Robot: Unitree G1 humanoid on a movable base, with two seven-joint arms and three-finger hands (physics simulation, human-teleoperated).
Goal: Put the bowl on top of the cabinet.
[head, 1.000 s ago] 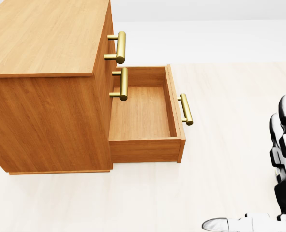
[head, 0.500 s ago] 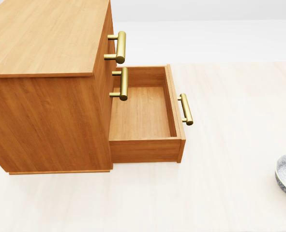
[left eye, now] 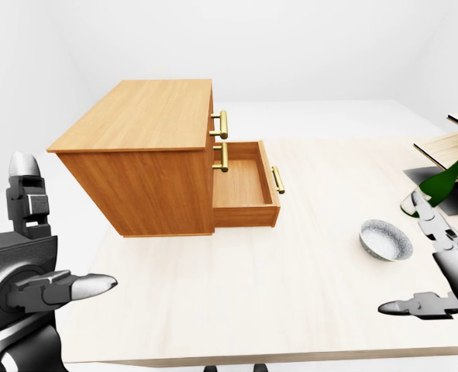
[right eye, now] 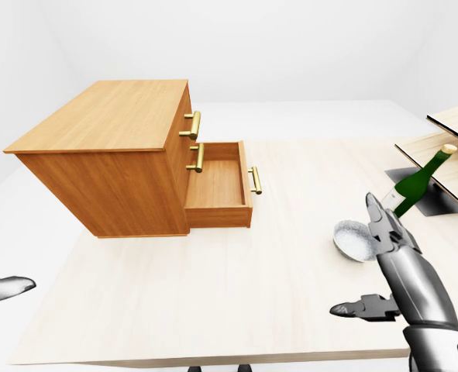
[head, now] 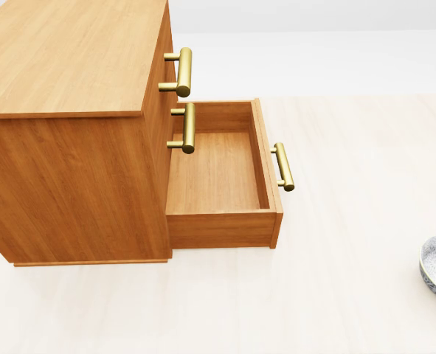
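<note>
- Two hands show in the eye views, and neither holds anything. The left hand (left eye: 27, 271), at the lower left of the left-eye view, is spread wide, one finger upright and the thumb pointing right. The right hand (right eye: 403, 271), at the lower right of the right-eye view, is spread too, fingers raised and thumb out to the left.
- One bowl (left eye: 385, 239), pale with a grey-blue pattern, sits upright on the worktop (left eye: 290, 294) at the right of the left-eye view. It lies just left of the right hand's raised fingers, above its thumb. In the right-eye view the raised fingers overlap its rim, but the left-eye view shows a gap between them.
- One wooden cabinet (left eye: 143, 147) stands on the worktop at the upper left, well apart from the bowl.
- One drawer (head: 218, 173), the lowest, is pulled out of the cabinet's right face toward the bowl's side, its wooden bottom showing. Pale worktop lies between it and the bowl.
- Three brass handles (head: 182, 71) show, two on the shut drawers above and one on the open drawer's end.
- One green bottle (right eye: 418, 182) leans beyond the bowl at the right, neck toward the upper right, its foot near a dark slab (right eye: 445, 203).
- Several light wooden boards (right eye: 455, 122) reach in from the right edge above that slab.
</note>
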